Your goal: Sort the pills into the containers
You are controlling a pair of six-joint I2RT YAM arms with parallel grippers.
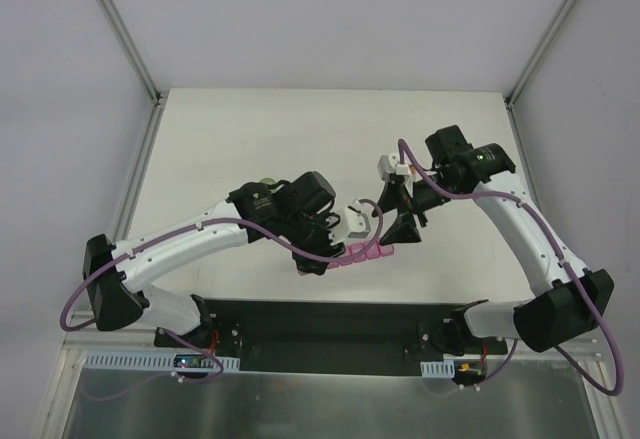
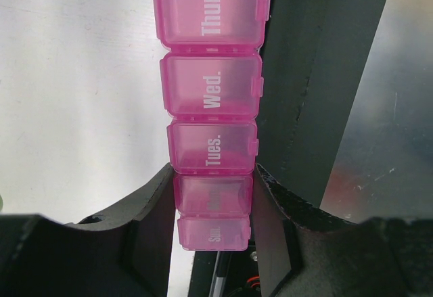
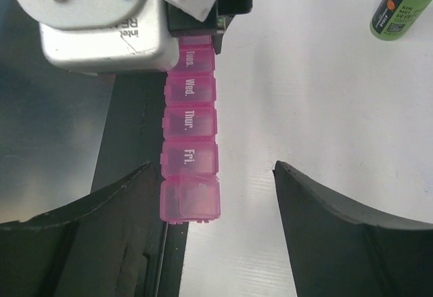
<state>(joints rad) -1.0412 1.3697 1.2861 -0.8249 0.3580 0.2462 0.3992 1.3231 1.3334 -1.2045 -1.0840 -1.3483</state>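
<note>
Overhead, the left gripper (image 1: 322, 251) and right gripper (image 1: 400, 224) meet over a pink pill organizer (image 1: 367, 254) near the front edge of the white table (image 1: 250, 129); its labels are too small to read there. The left wrist view shows black fingers (image 2: 152, 219) clamped across the glossy, translucent strip just past its Sun. end, with the square Tues. to Thur. lids beyond the tips. The right wrist view shows wide-open jaws straddling the end compartment past Fri., gripping nothing. A green bottle (image 3: 400, 6) stands well ahead of the tips, off to one side.
</note>
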